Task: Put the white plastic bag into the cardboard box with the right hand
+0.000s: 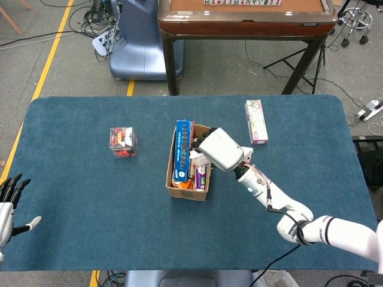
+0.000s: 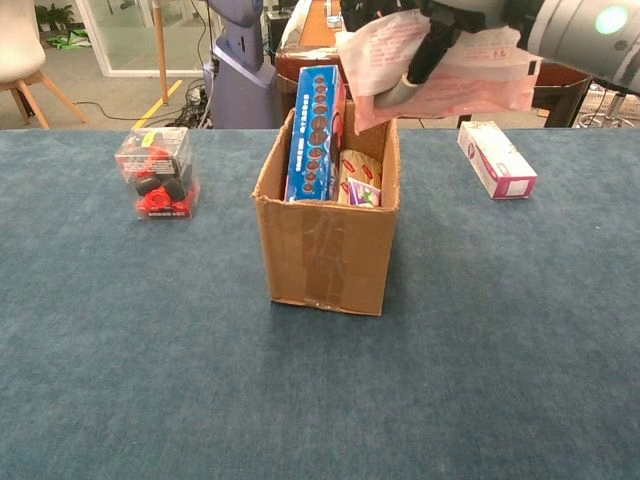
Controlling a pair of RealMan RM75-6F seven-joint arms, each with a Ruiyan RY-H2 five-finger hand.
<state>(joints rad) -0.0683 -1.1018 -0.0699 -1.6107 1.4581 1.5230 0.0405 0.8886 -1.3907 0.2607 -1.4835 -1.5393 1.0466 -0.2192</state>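
The open cardboard box [image 1: 179, 186] [image 2: 325, 255] stands mid-table, with a tall blue carton [image 1: 183, 149] [image 2: 313, 132] and small packets inside. My right hand [image 1: 219, 149] [image 2: 437, 20] hovers over the box's right half and grips the white plastic bag [image 2: 440, 72], which hangs just above the box rim. In the head view the hand covers most of the bag; a white corner [image 1: 246, 153] peeks out. My left hand [image 1: 8, 206] rests at the table's front left edge, fingers spread and holding nothing.
A clear cube with red and black contents [image 1: 123, 142] [image 2: 158, 172] sits left of the box. A white and pink carton [image 1: 255, 121] [image 2: 496, 158] lies to the back right. A brown mahjong table [image 1: 245, 18] stands behind.
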